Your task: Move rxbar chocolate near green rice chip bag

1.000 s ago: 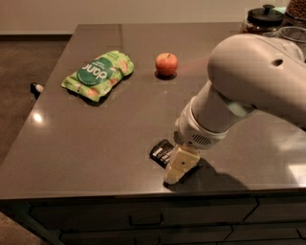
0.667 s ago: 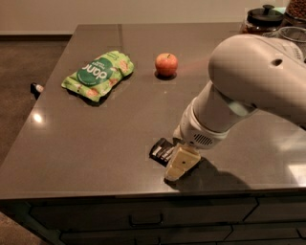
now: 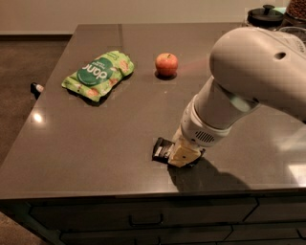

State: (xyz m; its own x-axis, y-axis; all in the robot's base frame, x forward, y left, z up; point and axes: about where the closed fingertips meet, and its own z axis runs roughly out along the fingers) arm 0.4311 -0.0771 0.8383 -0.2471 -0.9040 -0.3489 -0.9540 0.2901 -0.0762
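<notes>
The rxbar chocolate [image 3: 160, 149], a small flat black wrapper with white lettering, lies on the dark tabletop near the front edge. Only its left end and a bit of its right end show. My gripper [image 3: 184, 155], with a cream-coloured tip, is down on the bar's right part and hides most of it. The green rice chip bag [image 3: 99, 74] lies flat at the far left of the table, well apart from the bar and the gripper.
A red apple [image 3: 166, 64] sits at the back middle, right of the bag. A dark lidded pot [image 3: 266, 14] stands at the back right corner. The table's front edge [image 3: 143, 195] runs just below the gripper. My big white arm [image 3: 248, 81] covers the right side.
The gripper's cream tip is now closing on the bar. The bar has shifted and turned a little; the bag and the apple have not moved.
</notes>
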